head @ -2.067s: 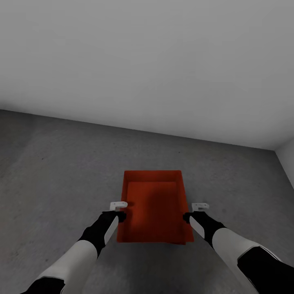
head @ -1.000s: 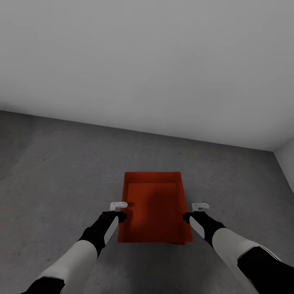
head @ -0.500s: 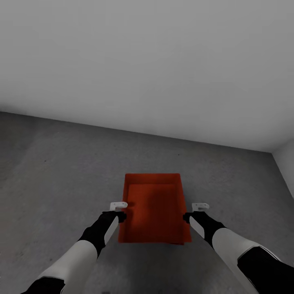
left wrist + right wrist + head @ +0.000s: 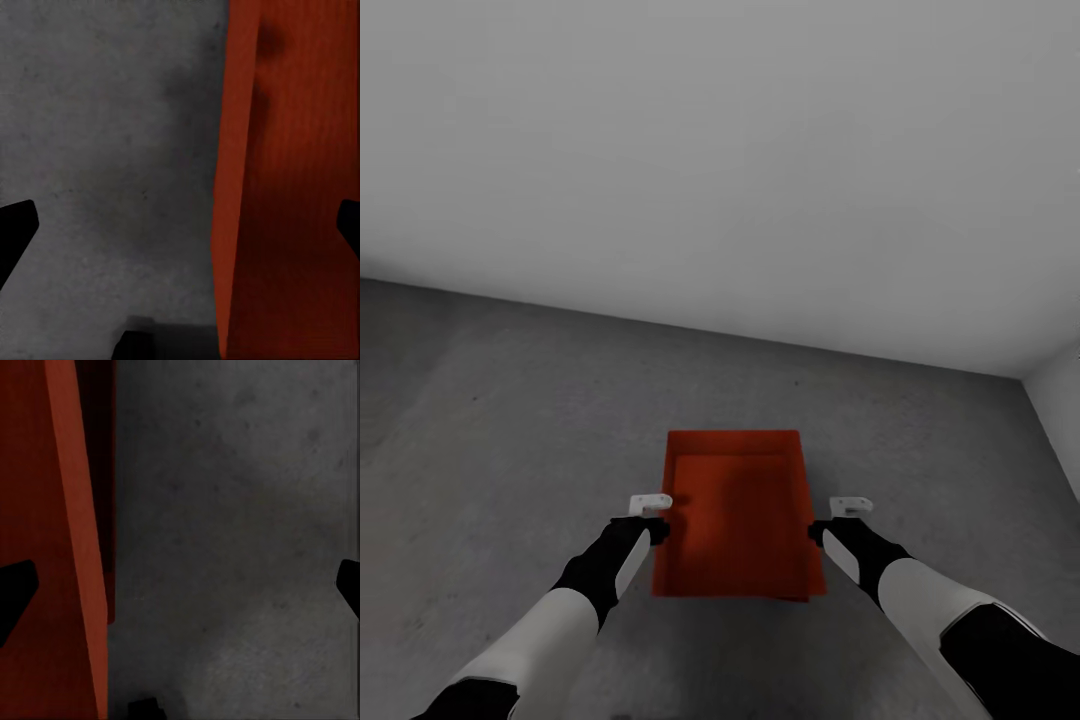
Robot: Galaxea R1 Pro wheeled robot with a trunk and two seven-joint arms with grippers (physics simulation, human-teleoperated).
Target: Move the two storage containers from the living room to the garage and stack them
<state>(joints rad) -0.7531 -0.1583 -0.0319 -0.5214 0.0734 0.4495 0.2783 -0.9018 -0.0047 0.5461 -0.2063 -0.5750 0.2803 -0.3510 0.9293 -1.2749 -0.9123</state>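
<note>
On the dark grey concrete floor (image 4: 500,430) of the garage, between my two arms, sits an orange-red storage container (image 4: 738,515), open side up, its long sides running away from me toward the plain white wall (image 4: 720,160). A second orange edge peeks out under its near right corner, so it looks to be nested on another container (image 4: 812,590), though I cannot tell how squarely it sits. My left gripper (image 4: 652,512) hangs just beside the left long wall of the bin and my right gripper (image 4: 838,515) just beside the right long wall, each with a white bracket showing above the black wrist. In the left wrist view the fingers (image 4: 16,232) stand wide apart at the two edges of the picture, with the container's rim (image 4: 229,187) running between them and bare floor on one side; nothing is pinched. The right wrist view shows the same: fingers (image 4: 15,589) spread wide, the orange rim (image 4: 75,525) passing between them, dark shadow just past it and grey concrete across the rest. I cannot tell whether either finger touches the wall
</note>
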